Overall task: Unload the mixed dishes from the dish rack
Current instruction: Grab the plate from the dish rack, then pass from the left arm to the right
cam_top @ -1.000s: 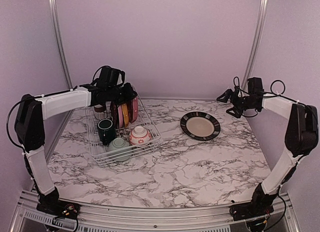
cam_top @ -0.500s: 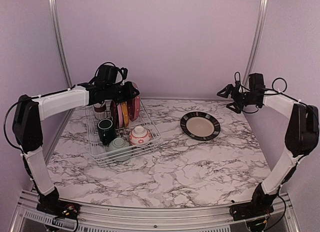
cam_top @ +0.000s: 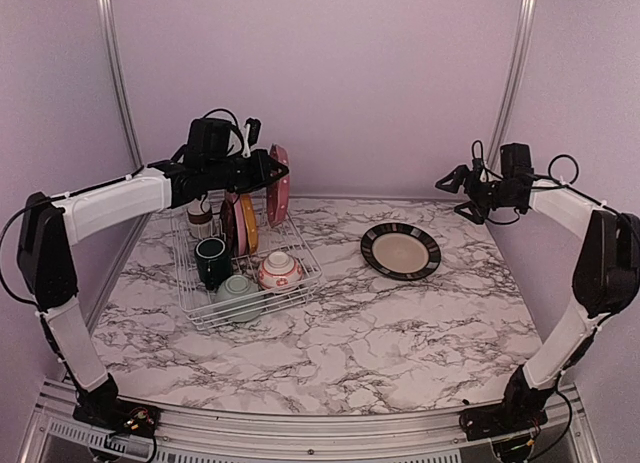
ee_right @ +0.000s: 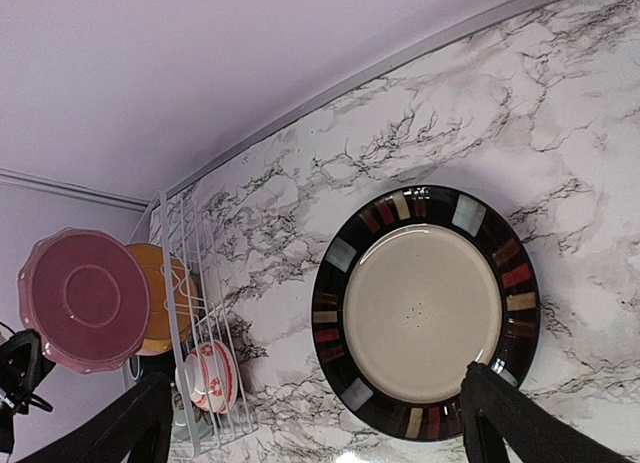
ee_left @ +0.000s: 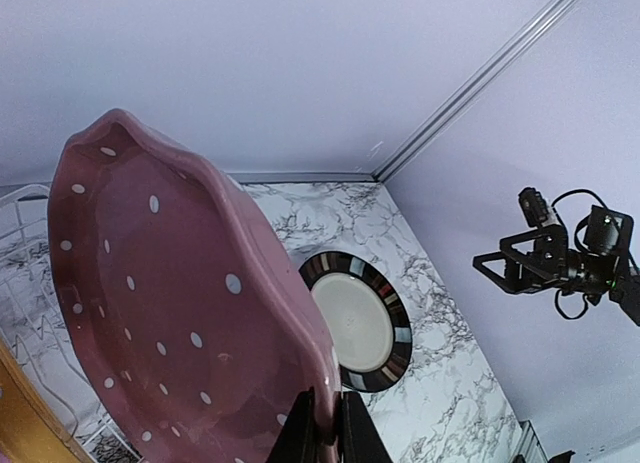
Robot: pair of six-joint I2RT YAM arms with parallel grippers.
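The dotted dark red plate [cam_top: 278, 186] has come up. A second ago it stood in the dish rack [cam_top: 262, 308] with the other plates. Now it hangs in the air over the far end of the rack, in the upper left of the top view. The right arm has hardly moved.

The left gripper [cam_top: 268, 173] is pinched tight on the plate's rim. It holds only that thin edge, and the plate stands on its side. I think this is the risky part. The plate looks heavy for such a small bite, so it could slip, swing or turn if the arm moves fast. It is also close to the yellow plate [cam_top: 249, 223] and could knock it on the way out. And if it lands on the black-rimmed plate [cam_top: 400, 251] in the middle right, the two could bang together or chip.

The right gripper [cam_top: 458, 195] is up at the far right with its fingers spread wide and nothing in them.

The rack has plenty left in it:
- The yellow plate stands in the dividers, with more plates pressed beside it. They are too close together for me to tell apart.
- The white-and-brown cup [cam_top: 200, 221] sits at the back left.
- The dark green mug [cam_top: 212, 261] is in front of the cup.
- The pale green bowl [cam_top: 238, 291] and the pink-white floral bowl [cam_top: 280, 271] are side by side at the near end.

Only the black-rimmed plate lies flat on the marble table [cam_top: 340, 363].
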